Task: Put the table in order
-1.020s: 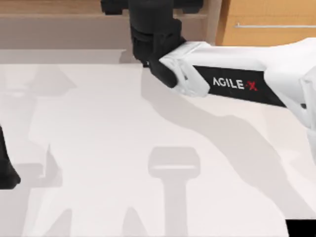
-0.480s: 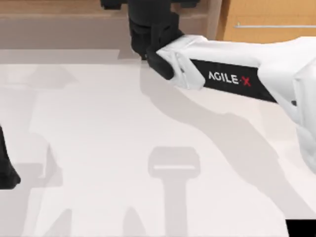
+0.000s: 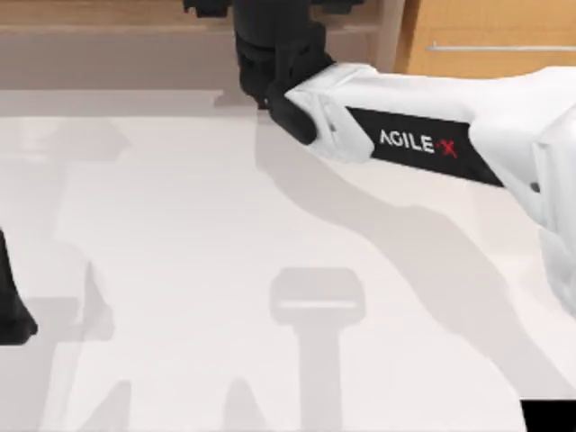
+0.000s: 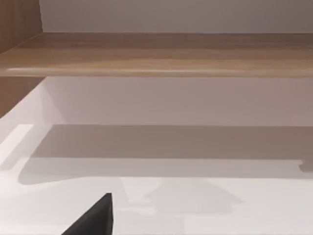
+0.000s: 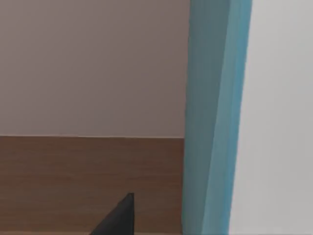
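1. The white counter (image 3: 180, 270) spans nearly the whole top view, its surface bare.
2. The right arm (image 3: 405, 144) reaches across to the shelf (image 3: 108, 36) at the counter's far edge — its jaws' state I cannot tell.
3. A teal upright panel (image 5: 215, 117) stands close before the right wrist camera.
4. The left arm (image 3: 11, 306) sits at the counter's left edge — jaws' state likewise unclear.

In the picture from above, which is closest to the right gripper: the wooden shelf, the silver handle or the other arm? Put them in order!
1. Wooden shelf: along the table's far edge; the right gripper reaches right into it.
2. Silver handle: on the drawer cabinet, far right corner.
3. Left arm: parked at the left edge, clearly farthest.
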{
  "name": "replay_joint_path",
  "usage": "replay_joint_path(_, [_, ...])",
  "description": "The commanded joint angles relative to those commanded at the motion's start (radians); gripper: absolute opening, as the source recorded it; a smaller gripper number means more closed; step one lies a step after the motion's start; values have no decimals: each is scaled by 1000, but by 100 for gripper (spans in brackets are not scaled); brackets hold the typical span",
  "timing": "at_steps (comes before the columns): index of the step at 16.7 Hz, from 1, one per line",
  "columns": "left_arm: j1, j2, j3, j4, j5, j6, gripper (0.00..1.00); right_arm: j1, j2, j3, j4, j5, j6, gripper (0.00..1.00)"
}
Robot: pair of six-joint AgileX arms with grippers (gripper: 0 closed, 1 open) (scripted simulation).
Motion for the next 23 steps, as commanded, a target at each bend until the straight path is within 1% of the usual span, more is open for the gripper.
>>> replay_joint_path(9, [0,0,0,0,0,0,100,0,0,0,0,0,0,2])
replay_joint_path(10, [0,0,0,0,0,0,100,0,0,0,0,0,0,0])
replay_joint_path(19, [0,0,0,0,0,0,100,5,-4,-3,0,0,1,0])
replay_joint_path(23, [0,0,0,0,0,0,100,28,-71,-89,19,23,1,0])
